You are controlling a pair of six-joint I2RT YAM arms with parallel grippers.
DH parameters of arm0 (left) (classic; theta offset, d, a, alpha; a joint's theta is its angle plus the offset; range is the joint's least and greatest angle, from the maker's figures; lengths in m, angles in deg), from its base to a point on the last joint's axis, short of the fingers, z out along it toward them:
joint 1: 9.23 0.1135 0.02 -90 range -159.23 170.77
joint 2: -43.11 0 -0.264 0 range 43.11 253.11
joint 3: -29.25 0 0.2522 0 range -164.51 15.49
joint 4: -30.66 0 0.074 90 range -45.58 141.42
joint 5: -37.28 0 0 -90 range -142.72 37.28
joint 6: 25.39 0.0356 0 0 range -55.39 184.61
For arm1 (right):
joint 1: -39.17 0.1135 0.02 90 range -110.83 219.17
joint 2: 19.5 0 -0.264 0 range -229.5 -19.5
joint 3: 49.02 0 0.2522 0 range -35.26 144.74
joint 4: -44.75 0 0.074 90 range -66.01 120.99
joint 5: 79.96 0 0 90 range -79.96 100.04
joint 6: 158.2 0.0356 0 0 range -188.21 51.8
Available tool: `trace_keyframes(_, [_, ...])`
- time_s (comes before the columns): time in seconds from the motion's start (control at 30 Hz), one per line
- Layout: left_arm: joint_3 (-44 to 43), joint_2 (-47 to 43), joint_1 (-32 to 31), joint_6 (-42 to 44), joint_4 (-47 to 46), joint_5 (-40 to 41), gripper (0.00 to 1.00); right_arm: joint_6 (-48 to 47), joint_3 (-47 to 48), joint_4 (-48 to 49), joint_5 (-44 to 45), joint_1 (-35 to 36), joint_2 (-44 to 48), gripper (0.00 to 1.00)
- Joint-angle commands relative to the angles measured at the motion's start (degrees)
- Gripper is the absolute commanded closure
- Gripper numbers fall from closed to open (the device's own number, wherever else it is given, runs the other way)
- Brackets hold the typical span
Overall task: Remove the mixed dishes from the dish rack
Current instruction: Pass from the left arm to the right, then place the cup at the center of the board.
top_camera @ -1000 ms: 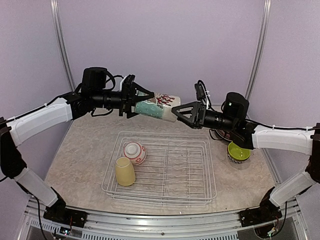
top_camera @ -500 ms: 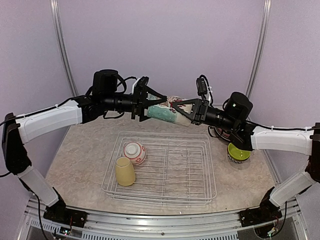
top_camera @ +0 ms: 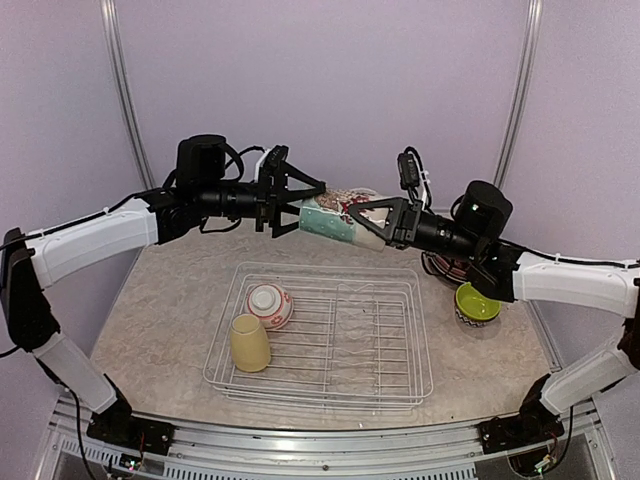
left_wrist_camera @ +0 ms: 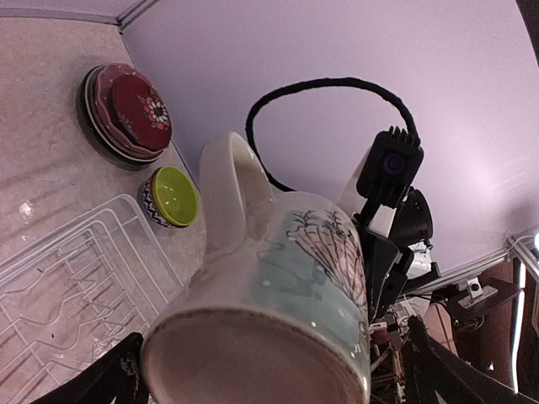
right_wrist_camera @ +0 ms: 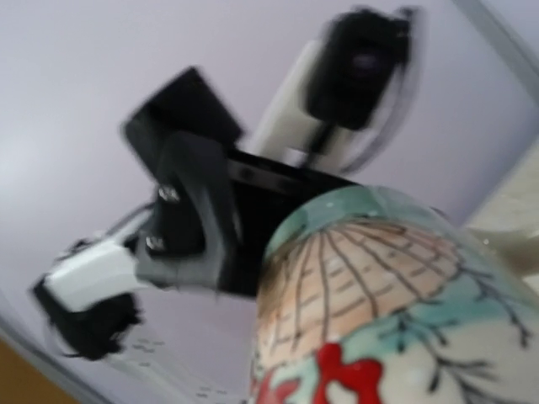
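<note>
The tall floral cup (top_camera: 333, 216) lies sideways in the air above the back of the dish rack (top_camera: 400, 380). My right gripper (top_camera: 356, 222) is shut on its rim end. My left gripper (top_camera: 305, 207) stands open around the base end, and its fingers (left_wrist_camera: 105, 383) are clear of the cup (left_wrist_camera: 286, 311) on both sides. The cup (right_wrist_camera: 379, 295) fills the lower right of the right wrist view, where my own fingers do not show. Inside the rack, a pale yellow mug (top_camera: 250, 343) stands upside down beside a red-patterned bowl (top_camera: 268, 304).
A lime-green bowl (top_camera: 476, 303) sits on the table right of the rack, under the right arm. A stack of plates (left_wrist_camera: 126, 114) with a maroon one on top stands behind it. Lavender walls close the back and sides.
My left gripper has opened off the cup's base and drawn back slightly to the left. My right gripper has closed on the cup's other end.
</note>
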Motion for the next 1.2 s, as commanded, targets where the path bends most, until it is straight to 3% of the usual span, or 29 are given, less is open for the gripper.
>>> trace_keyframes(0.0, [0.6,-5.2,4.2,4.3,8.8,4.8,0.01,-8.8,1.2,-10.8,6.8,-1.9,6.2,1.00])
trace_keyframes(0.17, [-0.7,-9.8,9.0,11.3,21.9,9.9,0.01,-18.8,2.7,-28.7,15.9,-4.1,11.6,1.00])
trace_keyframes(0.3, [-6.0,-12.1,11.5,17.9,32.0,14.5,0.01,-30.3,10.5,-52.1,32.0,-4.3,12.2,1.00])
trace_keyframes(0.43, [-13.9,-11.0,12.9,23.5,38.6,16.5,0.01,-40.1,19.6,-66.9,44.7,-4.4,6.3,1.00])
trace_keyframes(0.63, [-20.8,-7.0,13.9,28.3,39.2,17.9,0.01,-49.1,36.0,-83.7,59.5,-4.8,-9.8,1.00])
trace_keyframes(0.77, [-18.4,-5.6,14.9,30.8,37.6,18.9,0.01,-51.3,44.8,-89.6,58.3,-7.2,-18.7,1.00])
trace_keyframes(0.93, [-15.6,-5.6,16.2,33.4,39.3,19.2,0.01,-52.9,52.6,-96.5,50.6,-11.2,-29.0,1.00])
trace_keyframes(1.17, [-14.5,-6.5,16.2,35.0,40.4,19.5,0.01,-55.1,58.9,-100.5,46.1,-11.9,-37.6,1.00])
